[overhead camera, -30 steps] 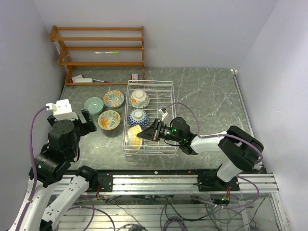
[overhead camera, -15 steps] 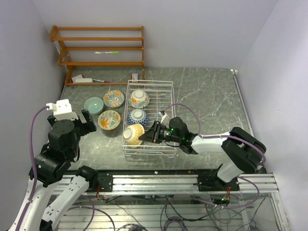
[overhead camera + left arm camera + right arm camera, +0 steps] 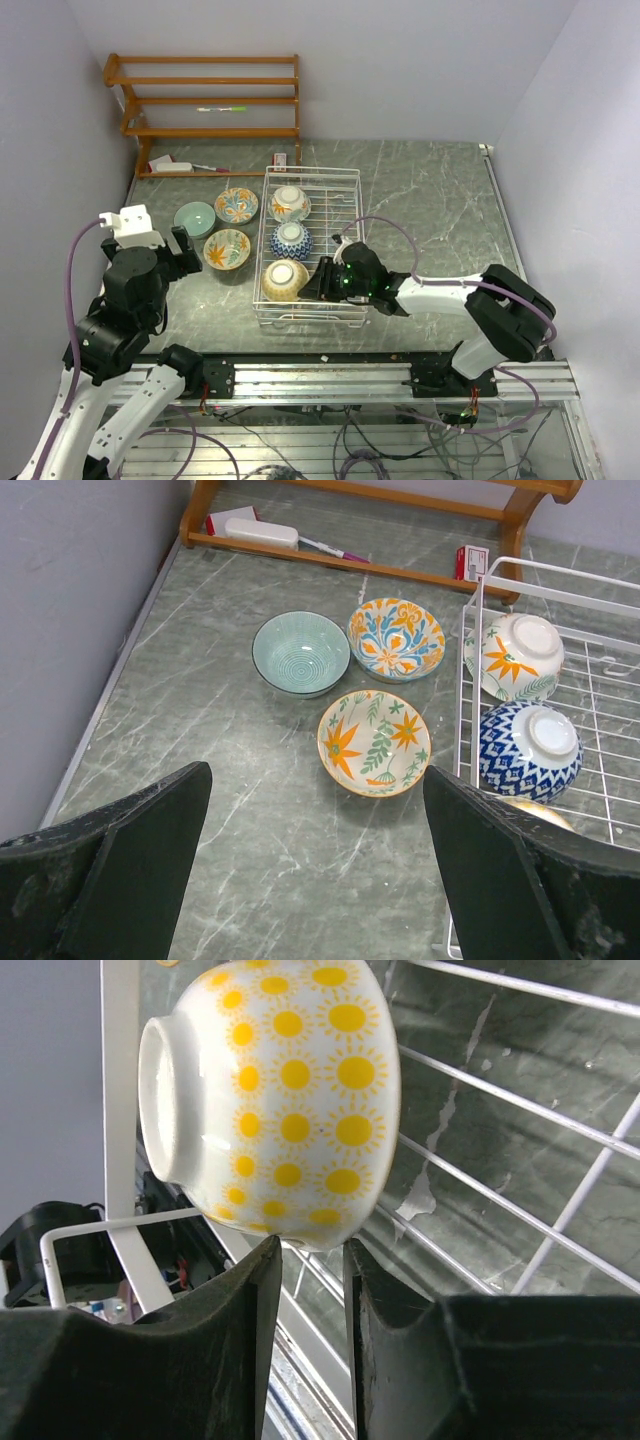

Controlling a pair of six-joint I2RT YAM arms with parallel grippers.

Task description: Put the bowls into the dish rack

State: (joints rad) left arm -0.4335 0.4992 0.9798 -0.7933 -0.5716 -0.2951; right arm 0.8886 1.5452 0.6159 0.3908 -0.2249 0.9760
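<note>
My right gripper [image 3: 308, 1282] is opening at the rim of the yellow sun bowl [image 3: 290, 1100], having let go of it, which sits base up in the near-left corner of the dish rack [image 3: 310, 171]. My left gripper [image 3: 315, 820] is spread wide, left of the rack.

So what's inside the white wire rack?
Three upside-down bowls: an orange-flower bowl at the far end, a blue bowl in the middle, a yellow sun bowl nearest, its rim by the opening fingers of the right gripper. Their insides are hidden.
</note>
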